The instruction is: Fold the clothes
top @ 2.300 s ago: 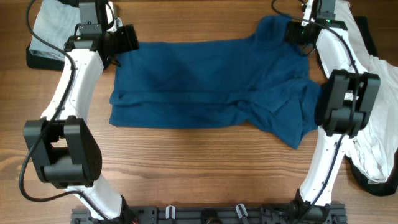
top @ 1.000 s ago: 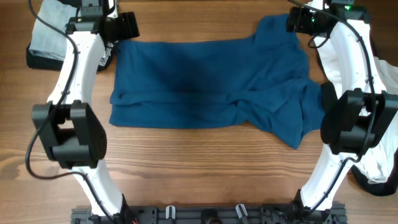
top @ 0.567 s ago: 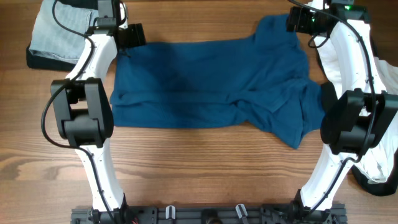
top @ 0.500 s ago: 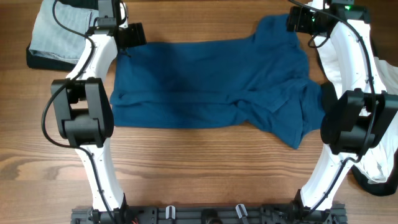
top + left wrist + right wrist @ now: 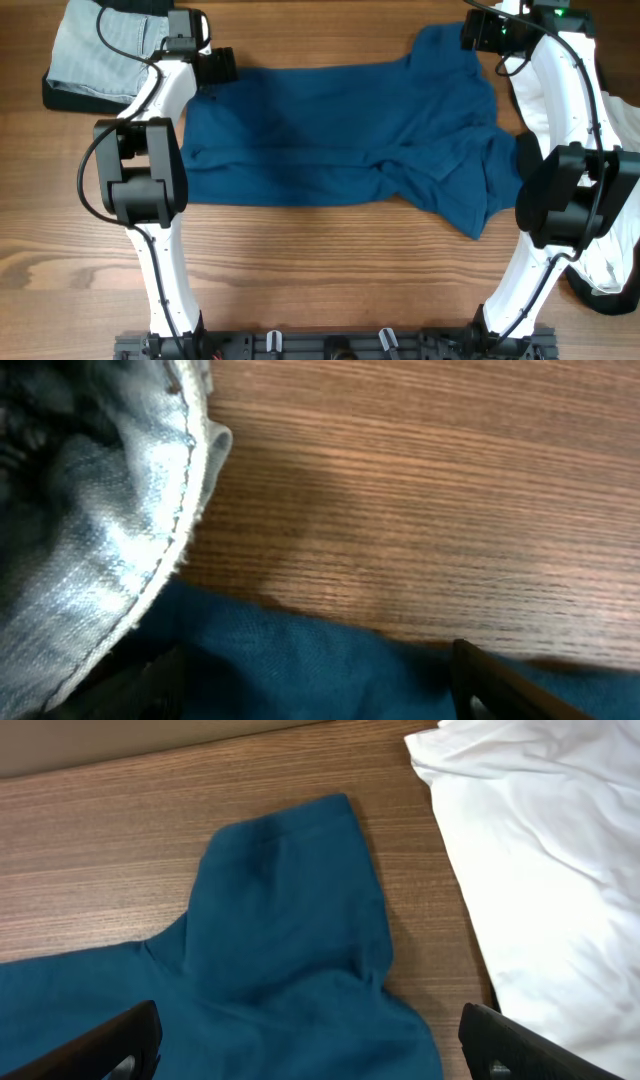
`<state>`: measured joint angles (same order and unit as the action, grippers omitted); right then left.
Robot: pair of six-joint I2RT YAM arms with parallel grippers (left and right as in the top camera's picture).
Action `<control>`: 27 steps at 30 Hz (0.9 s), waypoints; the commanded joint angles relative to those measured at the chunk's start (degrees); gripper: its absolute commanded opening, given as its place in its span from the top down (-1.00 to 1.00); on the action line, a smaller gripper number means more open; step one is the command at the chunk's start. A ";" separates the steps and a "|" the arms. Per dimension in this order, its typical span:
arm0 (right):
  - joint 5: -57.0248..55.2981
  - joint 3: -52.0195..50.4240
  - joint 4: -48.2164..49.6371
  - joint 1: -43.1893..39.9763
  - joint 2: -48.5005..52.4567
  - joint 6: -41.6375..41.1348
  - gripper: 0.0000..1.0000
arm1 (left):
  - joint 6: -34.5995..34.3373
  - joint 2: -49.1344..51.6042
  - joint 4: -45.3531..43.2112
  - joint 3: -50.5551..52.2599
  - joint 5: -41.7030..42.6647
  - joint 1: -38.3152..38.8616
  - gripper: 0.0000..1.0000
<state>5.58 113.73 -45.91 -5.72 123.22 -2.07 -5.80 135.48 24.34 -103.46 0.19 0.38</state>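
The dark-blue shirt (image 5: pixel 330 130) lies spread across the wooden table, with creases at its middle and a folded-over part at the right. My left gripper (image 5: pixel 220 68) is open at the shirt's far-left corner. In the left wrist view its fingers (image 5: pixel 320 695) straddle the blue fabric edge (image 5: pixel 300 665) without closing on it. My right gripper (image 5: pixel 476 35) is open over the far-right sleeve. In the right wrist view its fingers (image 5: pixel 320 1050) sit wide apart above the sleeve (image 5: pixel 285 900).
A pale-blue denim piece (image 5: pixel 95 45) lies at the far left, touching the shirt corner in the left wrist view (image 5: pixel 90 550). A white garment (image 5: pixel 612 235) lies along the right edge, close to the sleeve in the right wrist view (image 5: pixel 540 850).
My left arm has swung its elbow inward and the left gripper has shifted right and down onto the shirt's far-left corner. The right gripper rose well up earlier, then stayed still.
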 commanded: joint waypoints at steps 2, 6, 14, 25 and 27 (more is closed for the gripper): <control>0.87 0.57 0.46 0.13 0.00 0.66 -0.93 | 1.14 0.83 -0.74 -0.33 -4.24 -0.22 -0.66; 0.90 0.57 0.46 0.13 0.00 1.66 -0.93 | 1.14 0.90 -1.01 -0.33 -5.25 -0.22 -0.64; 0.87 0.24 0.63 0.13 0.02 2.12 -0.92 | 1.14 5.07 -1.90 -0.33 -5.27 -0.22 -0.55; 0.85 0.20 1.73 0.13 0.11 2.08 -0.93 | 1.07 5.42 -2.05 -0.33 -5.25 -0.04 0.81; 0.87 0.15 2.62 0.13 0.15 2.08 -0.93 | 1.07 5.16 -1.38 -0.33 -5.25 0.17 0.92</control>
<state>5.58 113.73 -44.42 -5.72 123.22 -0.75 -4.80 137.71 21.45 -104.09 -5.82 0.34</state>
